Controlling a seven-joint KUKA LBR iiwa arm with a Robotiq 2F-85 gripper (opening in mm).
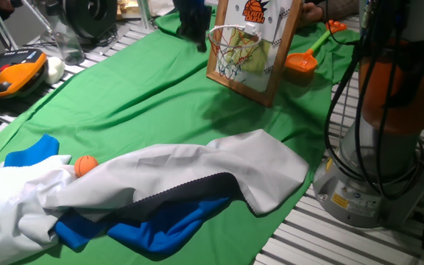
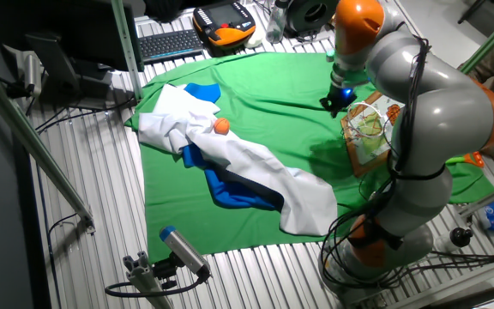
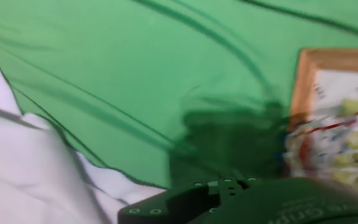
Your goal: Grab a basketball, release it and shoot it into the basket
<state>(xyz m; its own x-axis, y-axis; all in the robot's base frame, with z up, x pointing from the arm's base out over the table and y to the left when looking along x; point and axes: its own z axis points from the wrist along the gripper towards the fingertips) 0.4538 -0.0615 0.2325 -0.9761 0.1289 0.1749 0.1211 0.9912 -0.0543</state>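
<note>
White crumpled cloth (image 1: 197, 165) cradles tiny orange seamed basketball (image 1: 86, 165); claw (image 2: 336, 97) near wood-framed hoop basket (image 1: 250, 44), grip empty, open/closed state unclear. Risk: ball rolls off/snags fabric on approach.

1. the gripper (image 2: 336, 97) is small and dark in the other fixed view, so its finger spacing cannot be read.
2. the hand view is motion-blurred; the basket (image 3: 334, 124) is cut off by the right edge.
3. the basketball (image 1: 86, 165) sits partly tucked behind a fold of the white cloth (image 1: 197, 169).
</note>
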